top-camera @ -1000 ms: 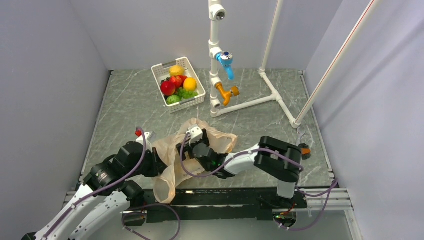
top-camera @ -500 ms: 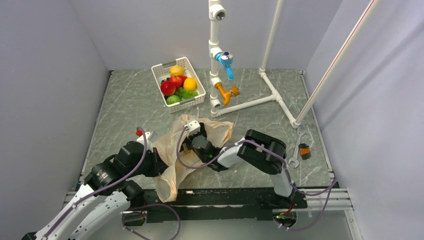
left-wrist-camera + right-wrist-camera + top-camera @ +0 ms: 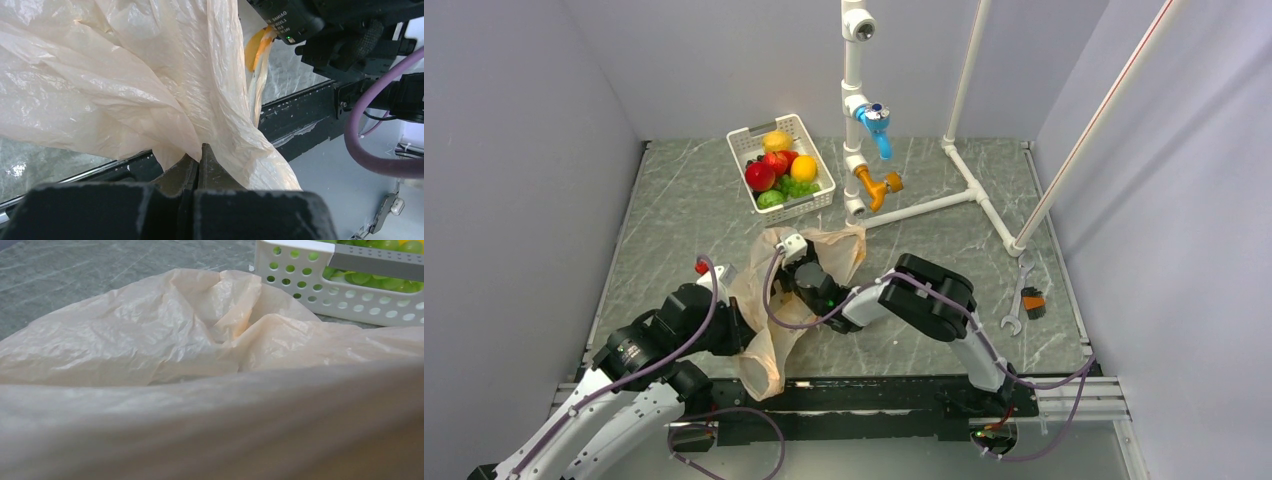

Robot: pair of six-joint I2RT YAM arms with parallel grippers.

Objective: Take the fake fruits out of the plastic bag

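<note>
The plastic bag (image 3: 769,300) lies on the marble-patterned table (image 3: 674,220) between the two arms, and its lower end reaches the near edge. It is thin, translucent, peach-coloured film, limp and heavily creased, with an orange-yellow patch (image 3: 256,47) showing in the left wrist view.

The left gripper (image 3: 200,152) is clenched on a gathered fold of the film. The right gripper (image 3: 799,262) sits at the bag's far end. The film covers its fingers, so its state cannot be told.

The red apple (image 3: 760,176), green grape bunch (image 3: 797,187) and round green fruit (image 3: 770,199) lie in the white basket (image 3: 824,197), just beyond the bag.
</note>
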